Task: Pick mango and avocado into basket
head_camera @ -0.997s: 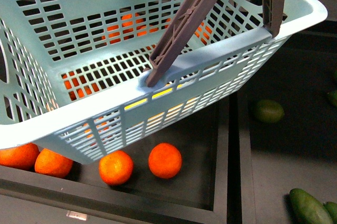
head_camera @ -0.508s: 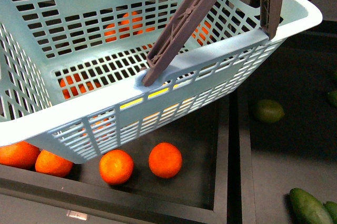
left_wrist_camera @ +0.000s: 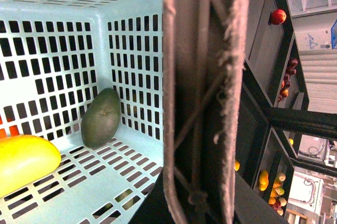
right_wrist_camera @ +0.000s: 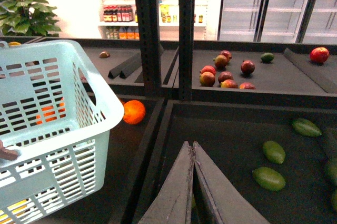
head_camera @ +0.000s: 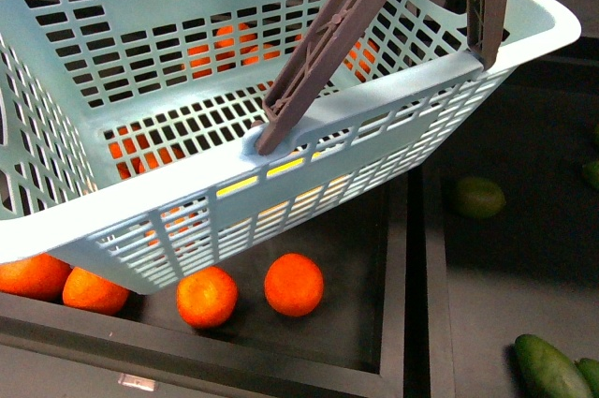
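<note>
- The basket (head_camera: 393, 126) is tilted up off the oranges (head_camera: 293, 284) in the bin below
- The mango (left_wrist_camera: 23, 162) lies on the basket floor, near a corner
- The avocado (left_wrist_camera: 101, 118) leans in that corner, close to the mango
- The left hand is gripping the brown handle (left_wrist_camera: 202, 92)
- The right hand (right_wrist_camera: 192, 153) is pinched closed on nothing, over the bin of green fruit (right_wrist_camera: 268, 178)
</note>
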You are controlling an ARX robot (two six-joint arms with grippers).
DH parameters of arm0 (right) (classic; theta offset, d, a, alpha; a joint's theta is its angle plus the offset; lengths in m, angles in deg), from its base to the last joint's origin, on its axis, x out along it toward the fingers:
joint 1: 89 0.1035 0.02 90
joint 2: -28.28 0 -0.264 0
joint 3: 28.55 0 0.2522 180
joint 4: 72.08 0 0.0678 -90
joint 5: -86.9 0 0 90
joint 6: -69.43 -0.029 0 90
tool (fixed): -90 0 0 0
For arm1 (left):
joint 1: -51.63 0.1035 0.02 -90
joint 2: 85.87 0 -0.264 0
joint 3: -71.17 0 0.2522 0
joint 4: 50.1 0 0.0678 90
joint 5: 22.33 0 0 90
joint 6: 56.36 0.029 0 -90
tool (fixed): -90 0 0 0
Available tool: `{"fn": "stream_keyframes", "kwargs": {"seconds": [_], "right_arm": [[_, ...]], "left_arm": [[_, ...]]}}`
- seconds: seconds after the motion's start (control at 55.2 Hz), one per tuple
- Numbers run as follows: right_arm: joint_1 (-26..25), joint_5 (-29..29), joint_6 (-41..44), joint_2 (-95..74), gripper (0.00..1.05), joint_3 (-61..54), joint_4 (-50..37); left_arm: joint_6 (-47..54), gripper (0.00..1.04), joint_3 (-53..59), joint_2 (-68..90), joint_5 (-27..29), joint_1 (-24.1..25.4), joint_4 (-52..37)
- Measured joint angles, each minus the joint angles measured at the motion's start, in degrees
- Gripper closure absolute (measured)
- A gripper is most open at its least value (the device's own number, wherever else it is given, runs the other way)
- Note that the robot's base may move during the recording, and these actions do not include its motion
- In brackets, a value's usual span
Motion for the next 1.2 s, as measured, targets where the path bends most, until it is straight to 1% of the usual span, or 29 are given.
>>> {"fn": "stream_keyframes", "kwargs": {"seconds": [0.036, 0.181, 0.544, 0.961, 0.997, 1.052, 1.088, 1.197], "right_arm": [[0.0, 0.0, 0.0, 0.9, 1.02, -1.1, -0.1], [0.0, 0.0, 0.0, 6.5, 1.02, -1.2, 5.2], [0.0, 0.0, 0.1, 15.3, 1.02, -1.2, 13.7], [0.0, 0.0, 0.1, 21.6, 1.02, -1.2, 20.1], [0.0, 0.0, 0.1, 23.1, 1.02, -1.1, 21.7], [0.0, -0.1, 0.1, 27.8, 1.02, -1.1, 28.3], [0.0, 0.0, 0.1, 29.5, 1.02, -1.1, 29.7], [0.0, -0.1, 0.1, 31.4, 1.02, -1.1, 30.2]], "left_arm": [[0.0, 0.98, 0.0, 0.0, 0.0, 0.0, 0.0], [0.0, 0.98, 0.0, 0.0, 0.0, 0.0, 0.0], [0.0, 0.98, 0.0, 0.0, 0.0, 0.0, 0.0], [0.0, 0.98, 0.0, 0.0, 0.0, 0.0, 0.0], [0.0, 0.98, 0.0, 0.0, 0.0, 0.0, 0.0], [0.0, 0.98, 0.0, 0.0, 0.0, 0.0, 0.0], [0.0, 0.98, 0.0, 0.0, 0.0, 0.0, 0.0], [0.0, 0.98, 0.0, 0.0, 0.0, 0.0, 0.0]]}}
